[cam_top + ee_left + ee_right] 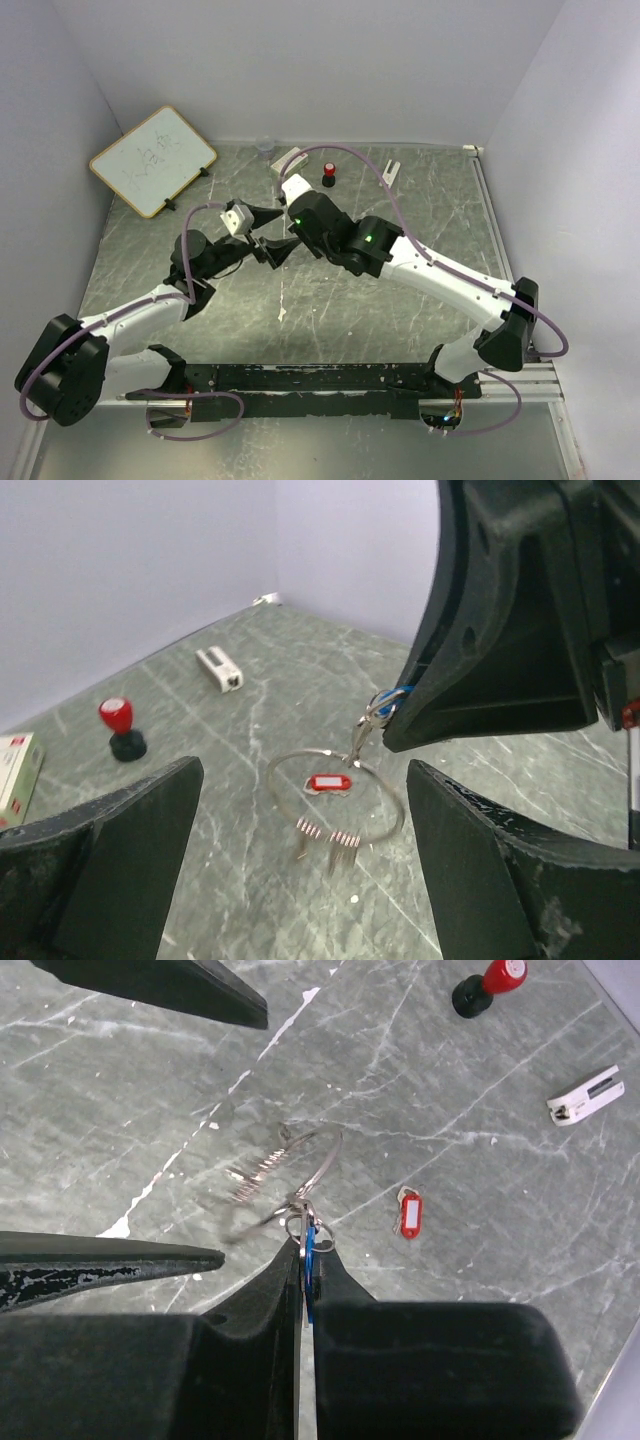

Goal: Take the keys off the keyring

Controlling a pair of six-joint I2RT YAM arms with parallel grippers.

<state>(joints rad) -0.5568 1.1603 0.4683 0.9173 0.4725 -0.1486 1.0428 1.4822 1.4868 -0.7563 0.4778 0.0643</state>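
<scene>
Right gripper [305, 1258]: fingers pressed together, clamped on the blue key [309, 1240] tag, which sticks out past its tips.

Keyring [318, 1156] hangs from that tag just beyond the right gripper's tips, with the loop tilted. It sits between the two fingers of the left gripper [300, 770] but touches neither.

Left gripper: fingers wide apart, nothing in them. One finger [120, 850] is on one side of the ring and the other on the far side. In the right wrist view they show as dark blades above and to the left of the ring.

Silvery keys [327, 842] are on the low part of the loop, nearer the left gripper than the right one. They're blurred, so I can't tell how many there are.

Red key [409, 1213] tag lies flat on the table [520, 1220], off the ring and apart from it. It's ahead of the right gripper's tips and to their right. From the left wrist it shows through the loop.

Black stamp with a red top [120, 725] is well ahead of the left gripper on its left side, and a small white block [219, 668] is further out. Neither is near the ring.

Whiteboard [152, 160] leans at the far left corner, well beyond both grippers.
</scene>
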